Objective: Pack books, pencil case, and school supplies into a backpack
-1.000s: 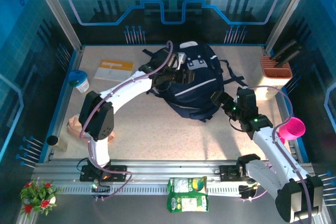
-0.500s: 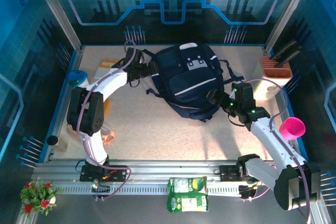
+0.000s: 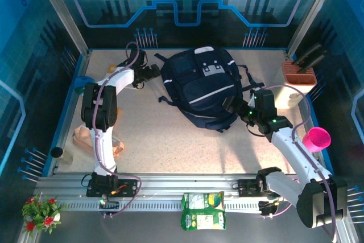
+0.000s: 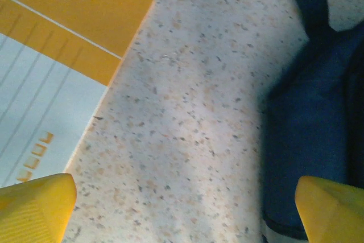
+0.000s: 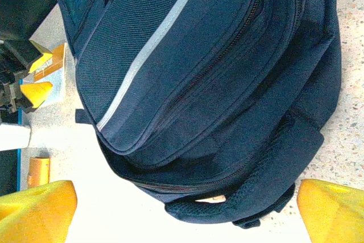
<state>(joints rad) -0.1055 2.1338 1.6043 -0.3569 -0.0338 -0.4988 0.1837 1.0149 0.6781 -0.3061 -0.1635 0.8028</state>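
Note:
The navy backpack [image 3: 202, 86] lies flat mid-table, pale stripe up, zips shut. My left gripper [image 3: 152, 72] hangs open just off its left side. In the left wrist view its yellow fingertips [image 4: 34, 206] straddle bare table, with the backpack's edge [image 4: 310, 140] to the right and an orange-and-white notebook [image 4: 45, 55] to the left. My right gripper [image 3: 230, 105] is open at the backpack's near right corner. In its wrist view the right gripper [image 5: 185, 214] faces the padded strap [image 5: 250, 197], nothing between the fingers. No book but the notebook is in view.
A blue-lidded cup [image 3: 84, 83] and a peach soft thing [image 3: 82, 135] sit along the left edge; I cannot tell if that is the pencil case. An orange rack [image 3: 298, 72] stands back right, a pink cup [image 3: 317, 139] at the right, a green packet [image 3: 203, 210] on the front rail.
My left gripper has let go of the backpack's top, swung left to the gap beside the notebook and opened wide. The right gripper edged closer to the backpack's corner.

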